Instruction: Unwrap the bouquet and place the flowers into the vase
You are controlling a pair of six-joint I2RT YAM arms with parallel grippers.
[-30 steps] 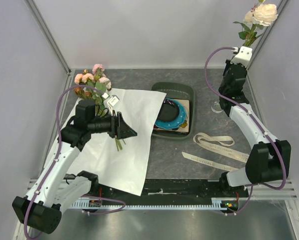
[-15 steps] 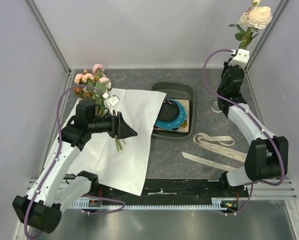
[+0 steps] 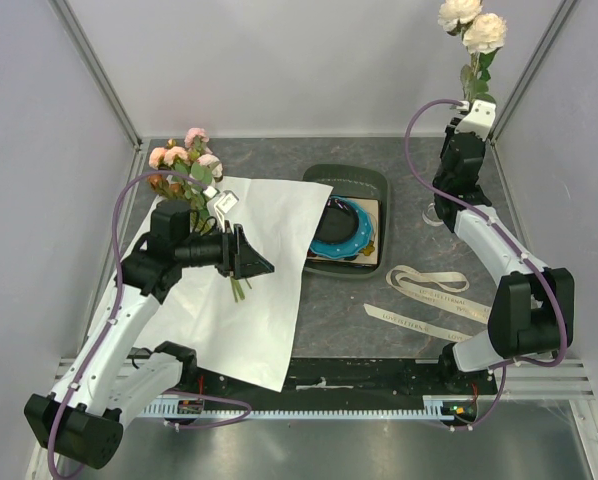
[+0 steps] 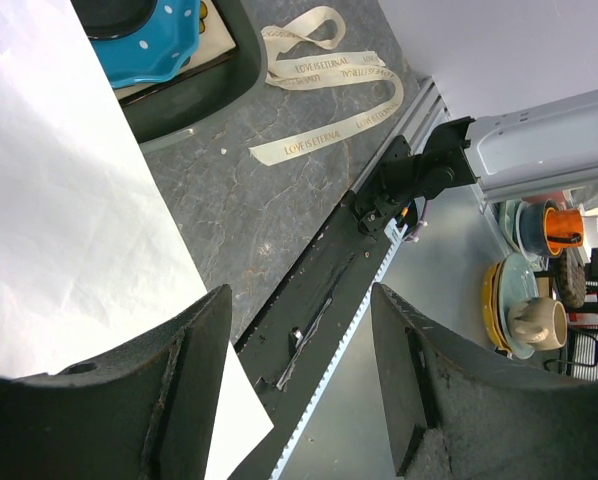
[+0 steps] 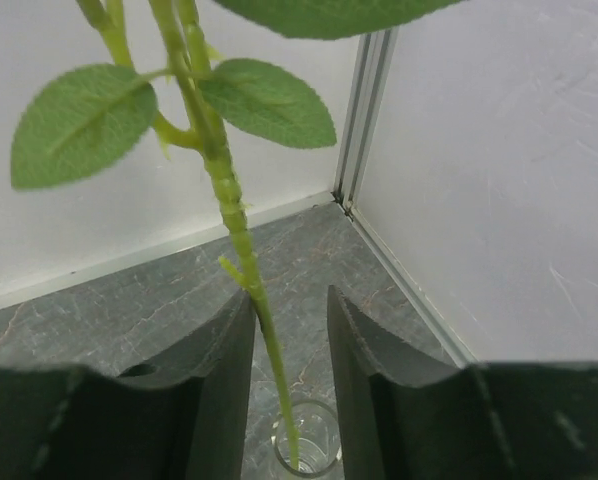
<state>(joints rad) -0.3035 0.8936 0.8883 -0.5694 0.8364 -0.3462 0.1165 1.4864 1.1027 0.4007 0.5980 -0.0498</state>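
Judged as mid-placement: seating one cream rose stem (image 5: 229, 200) in the vase (image 5: 304, 452), with unwrapping apparently done. Shows the right claw (image 5: 291, 310) with jaws parted wider than the thin green stem, passing between them unclamped, lower end just inside the clear glass rim near the far right corner of the worktop (image 3: 379, 320). Carries two cream blooms (image 3: 474, 25) high above the arm, oval leaves below. Next, back the right claw off without brushing the stem or tipping the small glass. Leaves the pink and peach roses (image 3: 184, 160) lying at the far edge of the flat white paper (image 3: 249, 300), stems just beside the left claw (image 3: 244, 255), partly open and empty. Then take one stem there, low on the stalk.
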